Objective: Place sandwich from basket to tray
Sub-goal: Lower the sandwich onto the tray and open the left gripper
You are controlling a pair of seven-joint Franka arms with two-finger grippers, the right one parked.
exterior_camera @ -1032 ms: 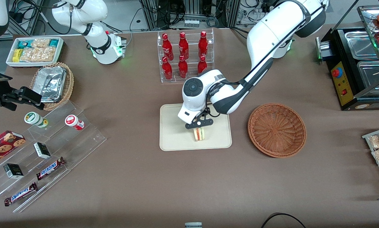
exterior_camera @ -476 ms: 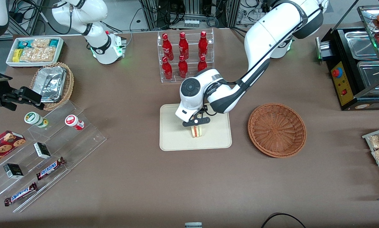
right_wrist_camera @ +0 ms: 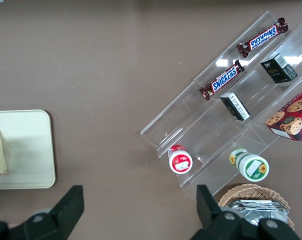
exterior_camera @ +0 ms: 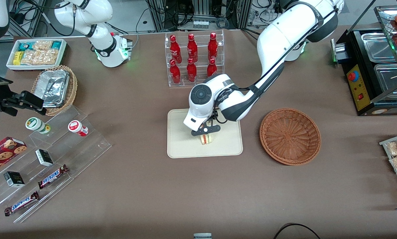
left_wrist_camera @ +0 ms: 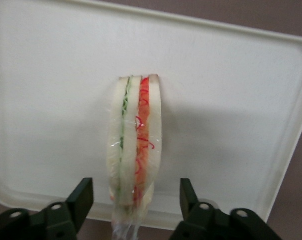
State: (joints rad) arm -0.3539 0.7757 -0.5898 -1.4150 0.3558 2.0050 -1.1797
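Cream plastic rectangular tray (exterior_camera: 182, 146) now carries the plastic-wrapped triangular white-bread sandwich (left_wrist_camera: 134, 150), standing on edge. Left arm's gripper (exterior_camera: 204, 130) has spread its fingers (left_wrist_camera: 82, 196) since a second ago, clear of the bread. Round brown wicker basket (exterior_camera: 290, 136) sits nearby. Placement looks complete.

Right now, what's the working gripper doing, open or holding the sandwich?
Gripper: open over the tray, fingers apart on either side of the sandwich, not clamping it.
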